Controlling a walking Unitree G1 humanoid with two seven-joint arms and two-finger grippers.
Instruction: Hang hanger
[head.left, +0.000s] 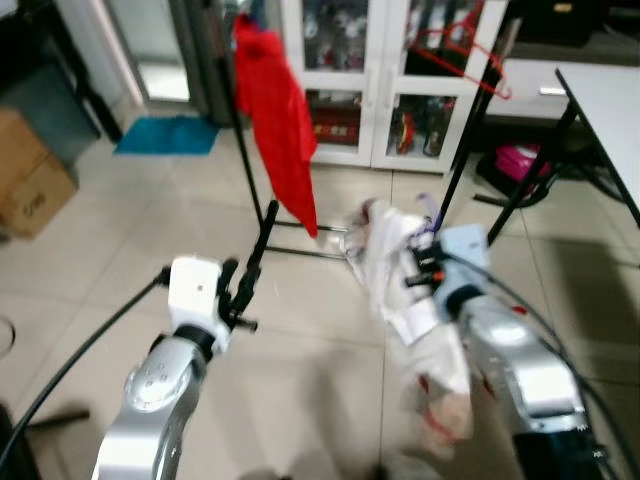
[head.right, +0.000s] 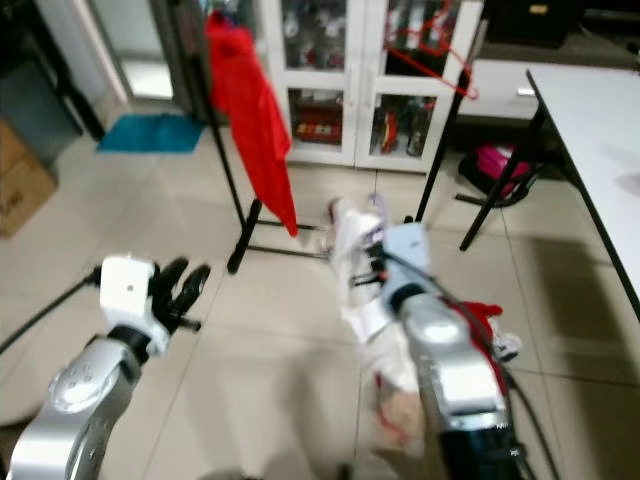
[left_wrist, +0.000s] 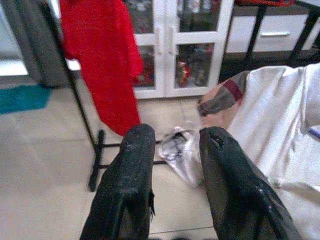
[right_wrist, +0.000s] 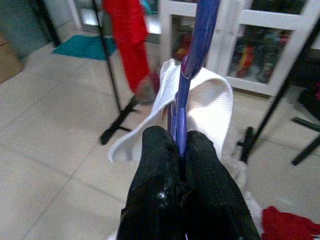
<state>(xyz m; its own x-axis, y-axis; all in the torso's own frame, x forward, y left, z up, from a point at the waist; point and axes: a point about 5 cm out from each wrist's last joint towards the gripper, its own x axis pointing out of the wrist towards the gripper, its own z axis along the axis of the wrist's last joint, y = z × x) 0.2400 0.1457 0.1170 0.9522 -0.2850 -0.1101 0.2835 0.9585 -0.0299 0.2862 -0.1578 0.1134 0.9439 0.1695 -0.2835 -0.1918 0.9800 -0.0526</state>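
Observation:
My right gripper (right_wrist: 181, 137) is shut on a purple hanger (right_wrist: 192, 60) that carries a white garment (head.left: 415, 300), held low in front of me. The garment drapes down beside my right arm. Ahead stands a black clothes rack (head.left: 255, 215) with a red garment (head.left: 275, 115) hanging on its left side and an empty red hanger (head.left: 465, 45) on its right end. My left gripper (left_wrist: 175, 137) is open with nothing between its fingers, raised on the left and apart from the white garment.
White glass-door cabinets (head.left: 370, 80) stand behind the rack. A white table (head.left: 610, 110) is at the right, cardboard boxes (head.left: 30, 180) at the left. A blue mat (head.left: 165, 135) and red cloth (right_wrist: 287, 225) lie on the tiled floor.

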